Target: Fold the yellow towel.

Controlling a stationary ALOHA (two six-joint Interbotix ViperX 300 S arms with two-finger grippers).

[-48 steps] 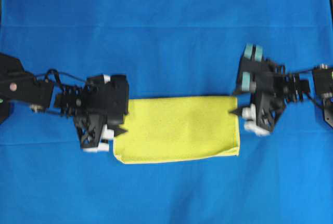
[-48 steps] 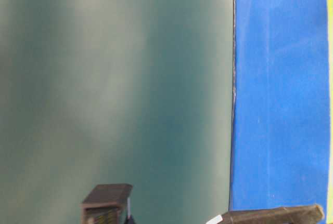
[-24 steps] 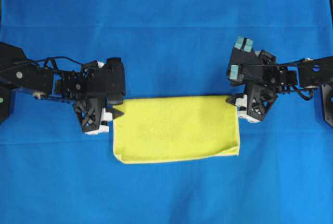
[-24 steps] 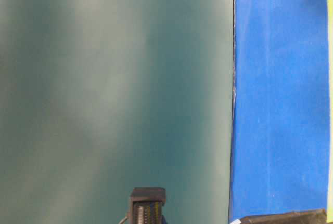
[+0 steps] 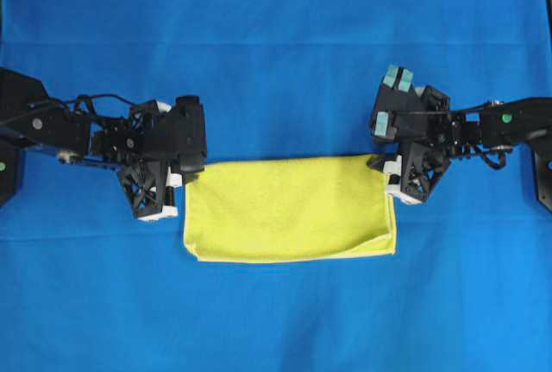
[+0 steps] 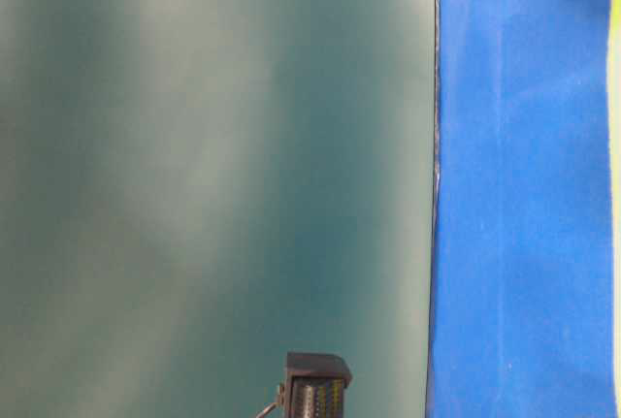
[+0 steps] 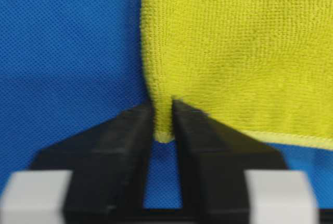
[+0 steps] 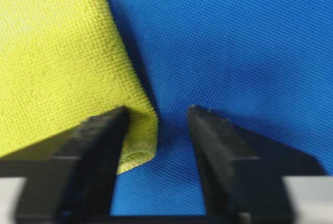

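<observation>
The yellow towel [image 5: 291, 209], folded once, lies on the blue cloth [image 5: 276, 61]. The left tool [image 7: 164, 125] is clamped on its far left corner; the right tool [image 8: 156, 130] stands apart around the far right corner. The right should finish closing and take both layers, then both should lift together.

Yellow towel [image 5: 289, 208]: fuzzy, matt microfibre cloth with a looped pile and a thin, paler stitched hem. Surface [image 5: 276, 53]: blue cloth of fine, regular mesh-like weave, matt and faintly creased. Left hand [image 7: 164, 125] and right hand [image 8: 156, 130]: matt black plastic fingers with slightly rough edges, backed by smooth white plastic blocks. Wall [image 6: 213, 185]: smooth, dull green.
</observation>
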